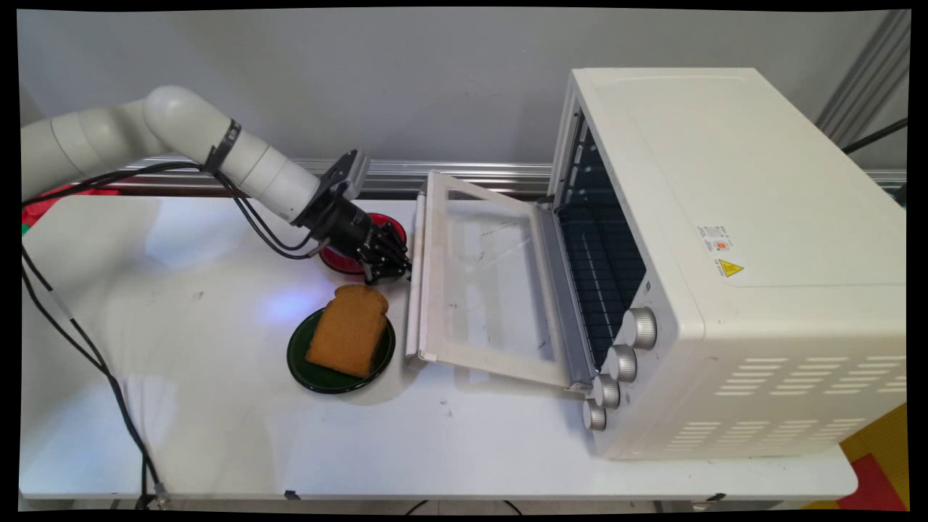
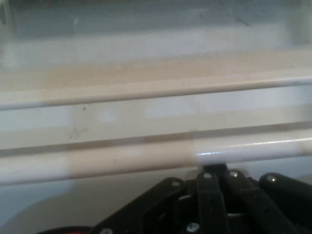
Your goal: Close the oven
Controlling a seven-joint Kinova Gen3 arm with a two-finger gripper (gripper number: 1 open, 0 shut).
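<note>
white toaster oven (image 1: 725,254), door (image 1: 486,283) open; perhaps toast (image 1: 348,330) on green plate (image 1: 308,366).

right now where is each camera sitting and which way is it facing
Main view: fixed above the table's near side, looking down across the table to the wall; shows the white arm and pincer at the handle of the toaster oven's open door, beside toast on a green plate.
Hand view: on the hand, looking along the pincer at that handle close up; only black linkage shows.
Shared: the door handle and the pincer.
</note>
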